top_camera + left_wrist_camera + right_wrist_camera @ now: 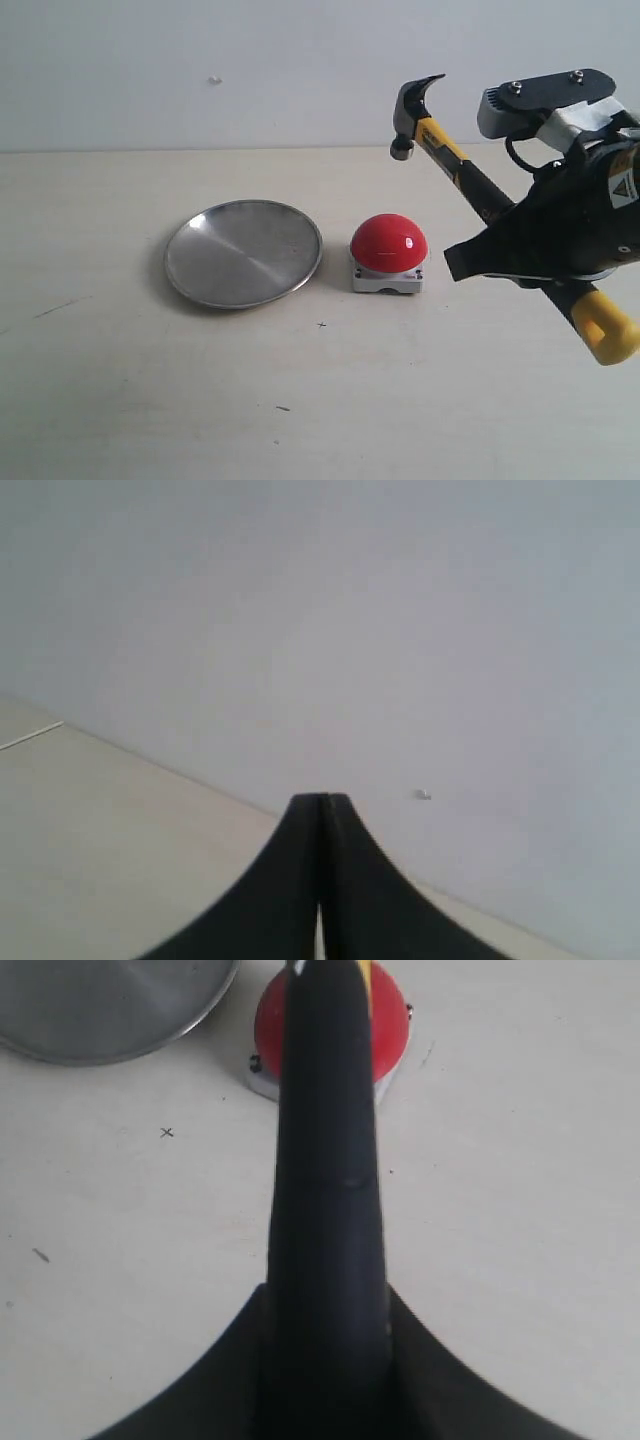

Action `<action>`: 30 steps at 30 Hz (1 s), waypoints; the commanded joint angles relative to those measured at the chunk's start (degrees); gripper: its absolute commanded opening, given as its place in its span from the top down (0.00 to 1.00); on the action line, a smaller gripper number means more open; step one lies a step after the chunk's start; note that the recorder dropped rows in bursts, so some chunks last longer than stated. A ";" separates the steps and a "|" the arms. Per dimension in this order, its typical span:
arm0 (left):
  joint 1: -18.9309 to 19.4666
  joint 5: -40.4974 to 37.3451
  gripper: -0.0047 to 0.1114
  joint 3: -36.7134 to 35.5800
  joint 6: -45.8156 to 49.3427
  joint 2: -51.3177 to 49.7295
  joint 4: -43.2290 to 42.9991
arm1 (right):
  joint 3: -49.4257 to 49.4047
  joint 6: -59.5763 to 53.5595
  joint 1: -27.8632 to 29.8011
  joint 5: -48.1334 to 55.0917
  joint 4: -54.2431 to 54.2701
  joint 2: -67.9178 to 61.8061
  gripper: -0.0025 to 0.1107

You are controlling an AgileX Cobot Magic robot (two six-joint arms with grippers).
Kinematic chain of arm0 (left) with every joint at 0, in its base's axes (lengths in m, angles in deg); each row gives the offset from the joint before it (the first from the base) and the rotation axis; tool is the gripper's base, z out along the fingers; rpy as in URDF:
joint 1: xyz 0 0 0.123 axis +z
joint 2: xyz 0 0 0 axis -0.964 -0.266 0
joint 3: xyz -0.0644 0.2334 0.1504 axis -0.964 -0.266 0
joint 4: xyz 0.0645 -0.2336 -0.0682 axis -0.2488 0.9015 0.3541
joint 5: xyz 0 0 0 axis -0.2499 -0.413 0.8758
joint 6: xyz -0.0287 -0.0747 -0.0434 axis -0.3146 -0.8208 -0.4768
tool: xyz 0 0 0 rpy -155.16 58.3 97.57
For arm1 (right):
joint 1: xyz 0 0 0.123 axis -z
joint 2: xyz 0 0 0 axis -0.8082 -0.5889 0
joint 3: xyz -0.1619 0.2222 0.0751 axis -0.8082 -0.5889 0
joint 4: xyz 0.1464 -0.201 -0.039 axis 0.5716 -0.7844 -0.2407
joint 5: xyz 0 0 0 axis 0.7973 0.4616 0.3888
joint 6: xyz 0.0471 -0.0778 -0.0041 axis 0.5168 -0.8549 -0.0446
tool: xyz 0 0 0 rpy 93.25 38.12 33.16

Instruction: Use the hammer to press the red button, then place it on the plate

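The right gripper [495, 240] was clenched around the black handle of the hammer [478, 185] and held it in the air on the right of the exterior view. The tool sloped upward, with its dark claw head [412, 115] high and its yellow end [608, 332] low behind the gripper. The head hung above and a little to the right of the red button [389, 243], clear of it. The button sat on its grey square base on the pale table [150, 400]. The silver plate [243, 252] lay just beside the button on its left, not touching it and with nothing on it. A small x mark [321, 324] lay on the table in front of the two. Nothing stood between the hammer head and the button.

The right wrist view looked along the handle, which covered the middle of the red dome, so only the dome's two sides and the base corners showed. The hammer head was out of that frame, so only the exterior view showed how high it was.

The left gripper [322, 810] appeared only in its own wrist view. Its two black fingers were pressed together with nothing between them, facing a bare grey wall [400, 630] with a tiny speck [422, 795] on it.
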 commanded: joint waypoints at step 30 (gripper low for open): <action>0.06 -3.17 0.96 -3.54 -0.13 1.27 0.40 | 6.44 -17.35 11.03 -3.75 17.31 -10.83 0.98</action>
